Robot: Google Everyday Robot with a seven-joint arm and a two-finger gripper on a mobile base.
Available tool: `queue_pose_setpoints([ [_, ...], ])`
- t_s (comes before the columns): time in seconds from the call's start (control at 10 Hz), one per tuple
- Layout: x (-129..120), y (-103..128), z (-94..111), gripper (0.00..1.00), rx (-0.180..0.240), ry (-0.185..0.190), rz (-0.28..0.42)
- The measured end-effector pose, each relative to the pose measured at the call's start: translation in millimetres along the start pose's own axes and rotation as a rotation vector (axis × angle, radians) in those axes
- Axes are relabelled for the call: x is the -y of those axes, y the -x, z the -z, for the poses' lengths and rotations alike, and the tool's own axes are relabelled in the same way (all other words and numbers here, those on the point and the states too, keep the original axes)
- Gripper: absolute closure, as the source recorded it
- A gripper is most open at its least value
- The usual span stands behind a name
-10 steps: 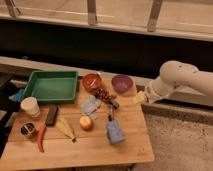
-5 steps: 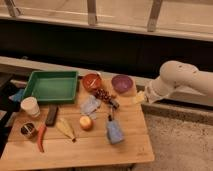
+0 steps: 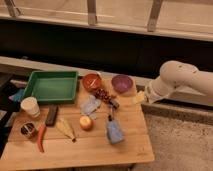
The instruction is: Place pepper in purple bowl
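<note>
The pepper, slender and red-orange, lies near the front left corner of the wooden table. The purple bowl stands at the table's back right, next to a red-brown bowl. My gripper hangs at the end of the white arm, just off the table's right edge, a little right of and nearer than the purple bowl. It is open with nothing in it, and far from the pepper.
A green tray fills the back left. A white cup, a black remote, a can, a pale yellow pointed item, a round orange fruit, a blue item and a dark cluster are spread about.
</note>
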Motion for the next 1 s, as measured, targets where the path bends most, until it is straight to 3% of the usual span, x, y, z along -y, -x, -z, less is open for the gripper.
queue_pose_setpoints([
  [0.7, 0, 0, 0, 0.35, -0.002, -0.002, 0.002],
  [1.0, -19, 8, -10, 0.35, -0.029, 0.002, 0.057],
])
